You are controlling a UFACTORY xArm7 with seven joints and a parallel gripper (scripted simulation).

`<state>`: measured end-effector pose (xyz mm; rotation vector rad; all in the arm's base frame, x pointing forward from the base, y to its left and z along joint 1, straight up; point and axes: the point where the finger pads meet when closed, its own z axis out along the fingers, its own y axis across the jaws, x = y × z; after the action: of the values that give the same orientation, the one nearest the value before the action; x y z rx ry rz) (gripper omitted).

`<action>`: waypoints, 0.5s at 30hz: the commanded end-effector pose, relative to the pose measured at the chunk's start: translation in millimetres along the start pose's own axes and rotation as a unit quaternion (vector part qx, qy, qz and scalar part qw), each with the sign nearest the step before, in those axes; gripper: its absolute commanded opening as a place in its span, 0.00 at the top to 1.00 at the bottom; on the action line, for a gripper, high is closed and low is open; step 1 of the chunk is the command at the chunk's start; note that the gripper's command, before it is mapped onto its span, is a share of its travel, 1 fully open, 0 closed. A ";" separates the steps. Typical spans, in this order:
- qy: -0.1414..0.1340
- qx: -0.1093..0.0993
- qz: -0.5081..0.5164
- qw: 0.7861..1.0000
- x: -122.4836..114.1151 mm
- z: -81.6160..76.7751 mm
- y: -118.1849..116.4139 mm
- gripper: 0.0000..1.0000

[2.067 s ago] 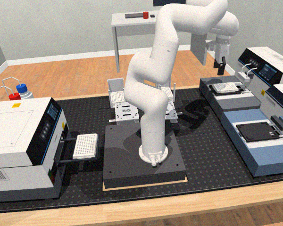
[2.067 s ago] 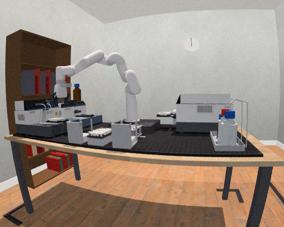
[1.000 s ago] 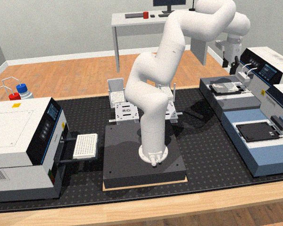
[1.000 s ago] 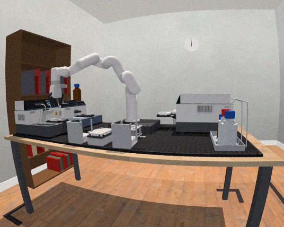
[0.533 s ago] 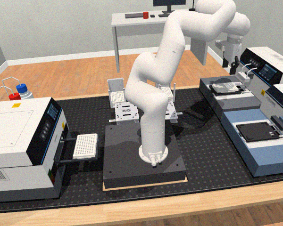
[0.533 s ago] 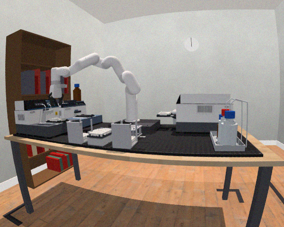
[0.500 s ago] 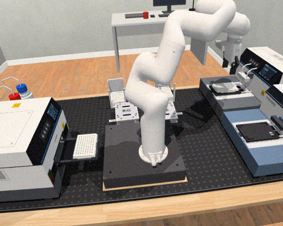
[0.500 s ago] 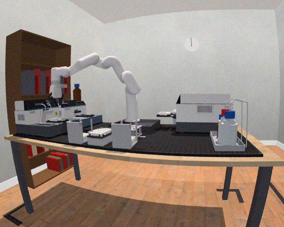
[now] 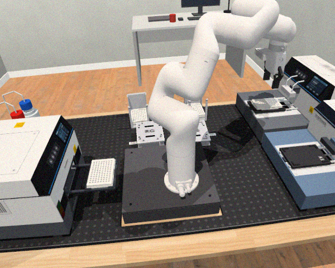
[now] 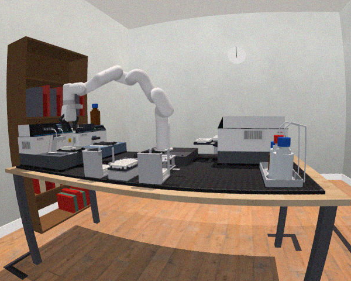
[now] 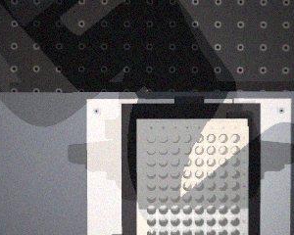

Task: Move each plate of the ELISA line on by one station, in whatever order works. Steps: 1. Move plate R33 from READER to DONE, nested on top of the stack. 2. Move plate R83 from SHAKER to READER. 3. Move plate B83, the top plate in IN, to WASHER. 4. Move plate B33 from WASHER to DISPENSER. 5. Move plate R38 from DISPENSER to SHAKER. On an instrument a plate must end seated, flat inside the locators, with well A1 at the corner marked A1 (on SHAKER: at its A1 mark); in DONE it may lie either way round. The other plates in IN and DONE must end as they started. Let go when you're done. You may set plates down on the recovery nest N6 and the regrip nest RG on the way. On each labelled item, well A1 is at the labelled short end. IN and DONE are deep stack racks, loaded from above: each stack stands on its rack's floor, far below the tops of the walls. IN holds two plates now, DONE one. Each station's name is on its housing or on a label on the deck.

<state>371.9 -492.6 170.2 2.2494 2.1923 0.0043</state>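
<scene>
My gripper is open and empty. It hangs high above the grey instrument at the back right of the deck. A white well plate lies flat in that instrument's black nest, straight below in the wrist view; my fingers do not show there. Another white plate lies on the tray of the big white instrument on the left. The blue instrument's black nest holds no plate. A plate lies in the left stack rack. A further plate rests on a low white block between the racks.
The RG nest stands behind the arm's base block. A second rack and another nest are partly hidden by the arm. Tall instrument housings rise just right of my gripper. A bottle tray stands at the deck's far corner.
</scene>
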 end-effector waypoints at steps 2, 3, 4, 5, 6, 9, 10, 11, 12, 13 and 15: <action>-0.002 -0.002 0.000 1.000 -1.0 0.1 0.7 0.00; -0.002 -0.002 0.000 1.000 -1.0 0.1 0.7 0.00; -0.002 -0.002 0.000 1.000 -1.0 1.5 0.7 0.00; -0.002 -0.002 0.000 1.000 -1.0 2.9 0.7 0.00; -0.002 -0.002 0.000 1.000 -1.0 4.2 0.7 0.00; -0.002 -0.002 0.000 1.000 -1.0 8.2 0.7 0.00; -0.002 -0.002 0.000 1.000 -1.0 9.5 0.7 0.00; -0.002 -0.002 0.000 1.000 -1.0 10.9 0.7 0.00; -0.002 -0.002 0.000 1.000 -1.0 12.2 0.7 0.00; -0.002 -0.002 0.000 1.000 -1.0 13.5 0.7 0.00; -0.002 -0.002 0.000 1.000 -1.1 16.2 0.7 0.00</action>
<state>371.8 -492.6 155.8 2.2498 2.1925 0.0043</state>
